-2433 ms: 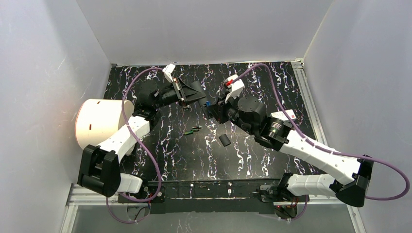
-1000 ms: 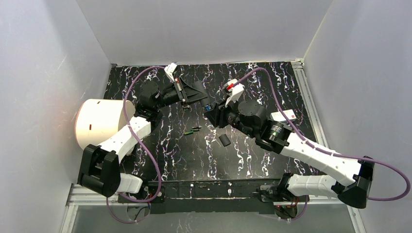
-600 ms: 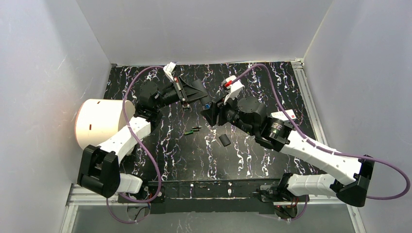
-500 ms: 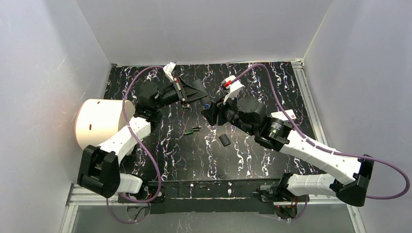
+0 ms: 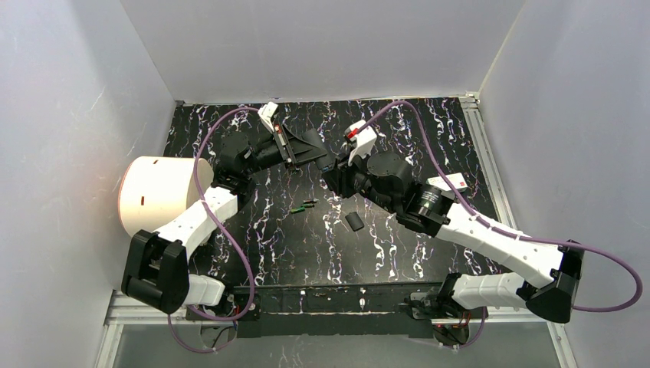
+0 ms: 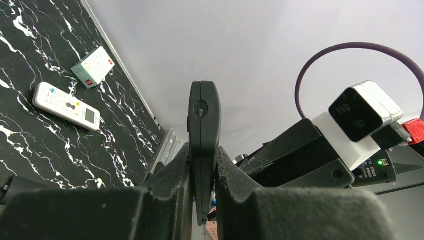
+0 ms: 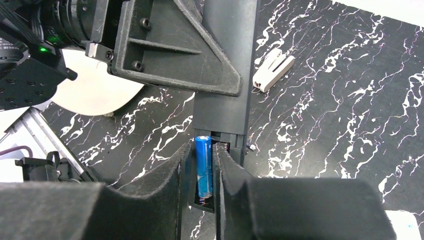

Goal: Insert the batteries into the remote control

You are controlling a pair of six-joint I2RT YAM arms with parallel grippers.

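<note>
1. The blue battery is between the fingers of the right tool, which is closing on its long sides. It sits at the open bay at the end of the black remote. I cannot tell whether it is seated.
2. The left tool is clamped on the remote's flat faces and holds it off the bench.
3. The cell is probably light, rigid and smooth, so it may roll or slip. A mid-length hold that leaves both ends free suits it.
4. The remote looks like a stiff, light plastic shell, best held on the body, away from the bay.
5. The green battery and black battery lie close together on the bench, well apart from the remote.
6. The bench is hard, flat and dark-marbled, so the black cell blends in.
7. White walls close in on three sides. A white remote and a small box lie off to the side.
</note>
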